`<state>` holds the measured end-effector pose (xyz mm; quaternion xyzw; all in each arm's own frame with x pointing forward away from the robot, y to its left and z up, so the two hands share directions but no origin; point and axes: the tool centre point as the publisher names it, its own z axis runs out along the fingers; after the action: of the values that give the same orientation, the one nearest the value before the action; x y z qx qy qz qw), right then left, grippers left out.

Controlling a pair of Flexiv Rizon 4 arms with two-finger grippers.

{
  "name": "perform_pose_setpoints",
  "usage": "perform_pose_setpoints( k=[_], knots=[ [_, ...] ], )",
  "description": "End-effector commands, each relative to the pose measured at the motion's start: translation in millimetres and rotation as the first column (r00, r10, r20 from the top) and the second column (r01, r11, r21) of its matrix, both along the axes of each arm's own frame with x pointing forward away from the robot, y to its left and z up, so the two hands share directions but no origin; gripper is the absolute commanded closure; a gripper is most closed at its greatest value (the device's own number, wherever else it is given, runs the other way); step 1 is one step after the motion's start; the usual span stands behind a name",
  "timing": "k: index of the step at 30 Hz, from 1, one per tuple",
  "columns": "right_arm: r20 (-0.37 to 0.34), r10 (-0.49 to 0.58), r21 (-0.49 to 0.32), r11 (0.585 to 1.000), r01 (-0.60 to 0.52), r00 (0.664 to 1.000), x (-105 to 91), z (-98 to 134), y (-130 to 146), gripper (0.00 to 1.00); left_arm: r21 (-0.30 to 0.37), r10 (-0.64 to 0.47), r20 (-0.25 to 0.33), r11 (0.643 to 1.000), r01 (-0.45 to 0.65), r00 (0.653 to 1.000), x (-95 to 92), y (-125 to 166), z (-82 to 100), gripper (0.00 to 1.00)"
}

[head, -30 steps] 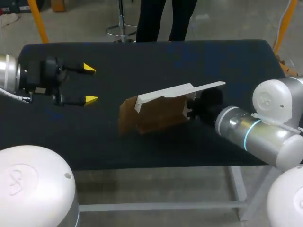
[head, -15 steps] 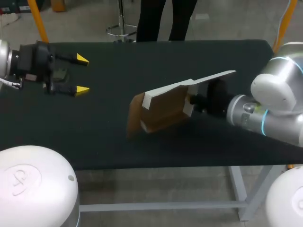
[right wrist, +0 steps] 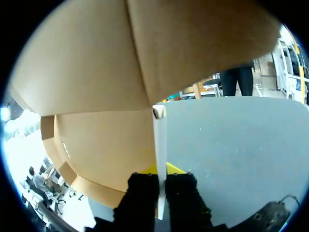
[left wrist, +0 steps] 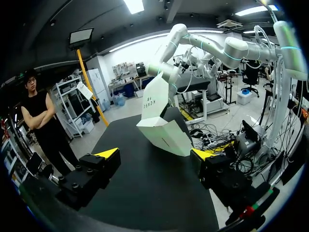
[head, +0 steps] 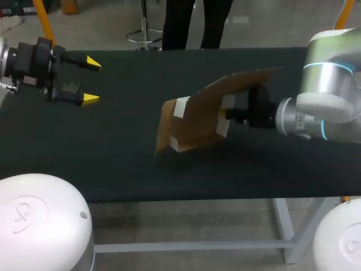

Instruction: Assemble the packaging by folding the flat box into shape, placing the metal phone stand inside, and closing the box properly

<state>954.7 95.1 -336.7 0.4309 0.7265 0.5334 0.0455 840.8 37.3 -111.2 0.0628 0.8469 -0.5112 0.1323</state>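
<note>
Head view above table (head: 130, 164), left wrist far from shared box (left wrist: 164, 130), right wrist close

Black table (head: 113, 164) on pale legs; near its middle, tilted box (head: 197, 116), lower corner at the surface, contact unclear.

- The left gripper (head: 90, 80) is a black, blocky claw, and each finger ends in a bright yellow wedge tip (head: 91, 61).
- In the left wrist view, round black screw heads (left wrist: 72, 186) stud the finger blocks behind the tips. Small red and green marks (left wrist: 251, 211) sit further back on one side.
- Behind that claw, the left arm (head: 7, 56) has a silver-grey wrist.
- The right gripper (right wrist: 161, 176) shows two black finger blocks with a sliver of yellow at the tips.
- Behind it sits a round black flange (head: 260, 107). Then come the white and silver tubes of the right arm (head: 333, 73), banded with glowing cyan rings (head: 324, 129).
- Farthest back from both claws are smooth white domed joint caps (head: 42, 220).
</note>
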Motion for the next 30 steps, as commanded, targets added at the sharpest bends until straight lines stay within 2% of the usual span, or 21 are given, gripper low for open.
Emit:
perform_pose_setpoints(
  k=[1, 6, 10, 12, 26, 27, 30],
  knots=[
    [-0.128, 0.102, -0.044, 0.993, -0.108, 0.987, 4.3, 1, 2, 1.0, 0.006, -0.058, -0.029, 0.998, 0.059, 0.998, 6.8, 4, 0.2, 0.0],
    [-0.207, 0.042, -0.086, 0.994, -0.061, 0.977, 1.6, -1, 3, 1.0, 0.014, -0.082, -0.032, 0.997, 0.082, 0.996, 9.4, 5, 0.8, 0.0],
    [-0.266, -0.053, -0.154, 0.988, 0.011, 0.962, -2.6, -4, 4, 1.0, 0.04, -0.113, -0.035, 0.993, 0.114, 0.993, 10.9, 7, 1.0, 0.0],
    [-0.254, -0.177, -0.252, 0.961, 0.111, 0.951, -7.1, -6, 4, 1.0, 0.079, -0.12, -0.048, 0.989, 0.124, 0.992, 11.4, 8, 0.9, 0.0],
    [-0.254, -0.177, -0.252, 0.961, 0.111, 0.951, -7.1, -6, 4, 1.0, 0.079, -0.12, -0.048, 0.989, 0.124, 0.992, 11.4, 8, 0.9, 0.0],
    [-0.272, -0.184, -0.251, 0.961, 0.115, 0.945, -7.8, -6, 6, 1.0, 0.092, -0.155, -0.037, 0.983, 0.158, 0.987, 13.2, 6, -0.4, 0.0],
    [-0.326, -0.206, -0.283, 0.952, 0.113, 0.923, -7.0, -7, 10, 1.0, 0.136, -0.171, -0.03, 0.975, 0.173, 0.985, 14.8, 3, -2.3, 0.0]
  ],
)
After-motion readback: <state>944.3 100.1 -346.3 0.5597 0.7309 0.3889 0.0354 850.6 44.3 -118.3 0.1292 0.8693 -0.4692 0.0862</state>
